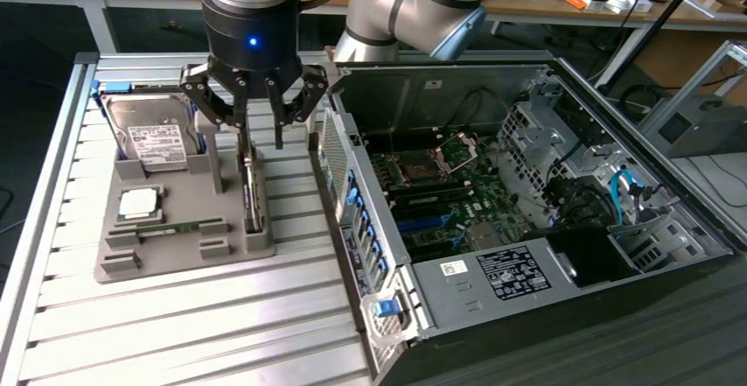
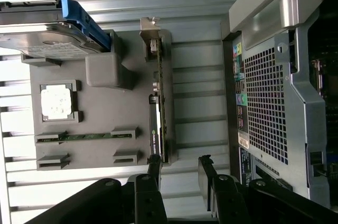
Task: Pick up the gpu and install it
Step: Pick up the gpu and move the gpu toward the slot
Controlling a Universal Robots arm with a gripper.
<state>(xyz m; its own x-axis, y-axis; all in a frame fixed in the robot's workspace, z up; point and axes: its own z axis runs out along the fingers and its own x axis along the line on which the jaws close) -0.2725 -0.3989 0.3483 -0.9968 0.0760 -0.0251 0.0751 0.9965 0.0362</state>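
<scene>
My black tool (image 1: 261, 139) hangs with its fingers apart over the gpu (image 1: 250, 189), a thin green circuit board with a silvery end bracket. The gpu stands on edge in a grey moulded tray (image 1: 175, 253) on the slatted aluminium counter (image 1: 175, 333), beside the open computer case (image 1: 350, 202).

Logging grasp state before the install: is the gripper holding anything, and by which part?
Nothing is held. The gripper hangs open above the gpu, which stands on edge in its gray holder.
</scene>
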